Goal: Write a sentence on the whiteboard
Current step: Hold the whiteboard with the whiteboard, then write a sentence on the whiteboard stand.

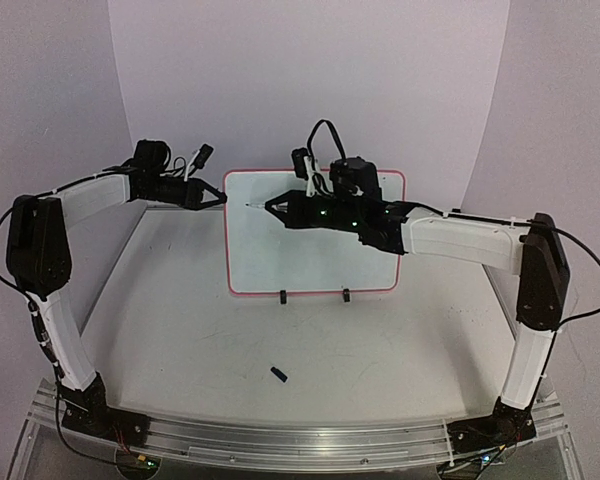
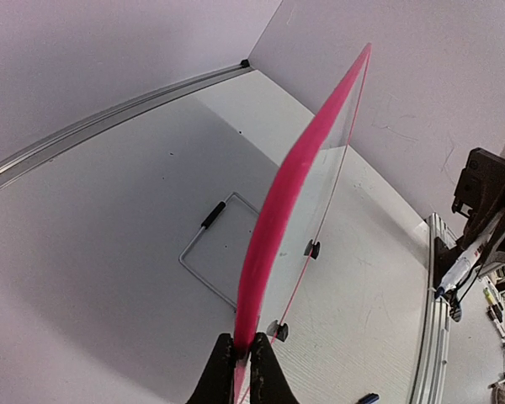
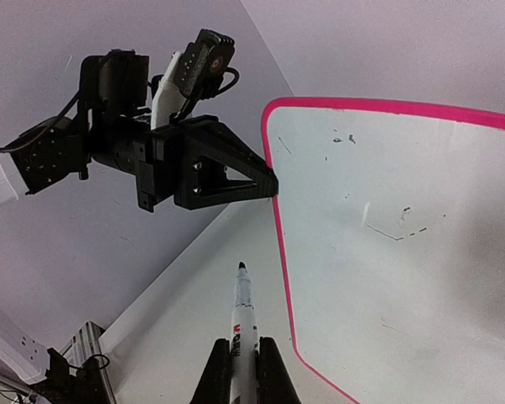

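Note:
The whiteboard (image 1: pixel 310 260) stands upright at mid-table on two black clip feet (image 1: pixel 282 296). Its face (image 3: pixel 404 252) has only faint old smudges; no blue sentence shows on it. My left gripper (image 1: pixel 220 198) is shut on the board's left pink rim (image 2: pixel 295 177), and in the left wrist view the left gripper (image 2: pixel 244 349) pinches the rim edge-on. My right gripper (image 1: pixel 276 208) is shut on a white marker (image 3: pixel 242 328). The marker's uncapped tip (image 1: pixel 250 204) points left near the board's upper left. In the right wrist view the tip is just left of the rim.
A small dark marker cap (image 1: pixel 279 374) lies on the table in front of the board, and also shows in the left wrist view (image 2: pixel 368 397). A wire stand (image 2: pixel 206 252) props the board from behind. Flat white walls close the back and sides.

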